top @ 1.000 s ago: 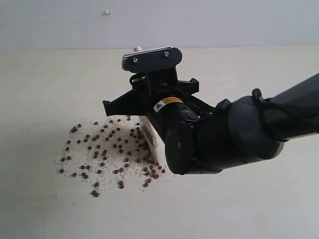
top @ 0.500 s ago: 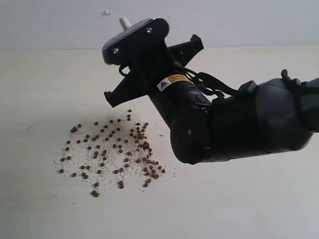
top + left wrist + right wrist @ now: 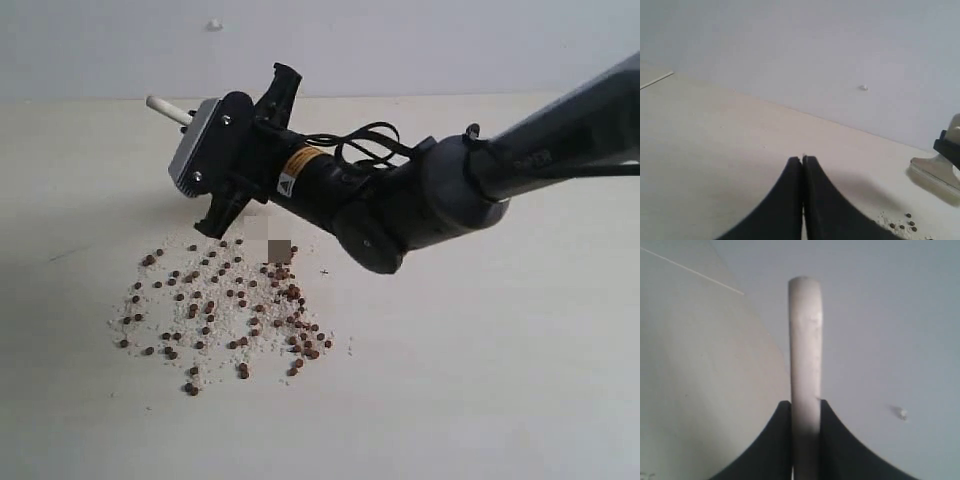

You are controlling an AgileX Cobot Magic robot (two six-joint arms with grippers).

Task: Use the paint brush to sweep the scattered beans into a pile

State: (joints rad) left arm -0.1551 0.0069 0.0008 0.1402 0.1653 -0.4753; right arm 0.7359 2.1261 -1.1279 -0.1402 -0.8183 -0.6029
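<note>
My right gripper (image 3: 225, 182) reaches across from the right and is shut on the paint brush. The brush's white handle (image 3: 165, 108) sticks out up and to the left, and in the right wrist view the handle (image 3: 805, 340) stands clamped between the jaws of the right gripper (image 3: 805, 403). Its bristles (image 3: 268, 248) show only as a blurred pale patch at the far edge of the beans. The dark reddish-brown beans (image 3: 215, 300) lie scattered on the table, denser along their right side (image 3: 298, 298). A few beans (image 3: 907, 221) show in the left wrist view. My left gripper (image 3: 802, 159) is shut and empty, out of the exterior view.
Pale crumbs (image 3: 230, 315) lie mixed among the beans on the cream table (image 3: 480, 400). A grey-white wall (image 3: 450, 40) rises behind the table and bears a small white speck (image 3: 213, 24).
The right gripper has swung left and tilted over. It lifted the brush from the right side of the beans, and the bristles now hang at their far edge. The beans have not moved.
</note>
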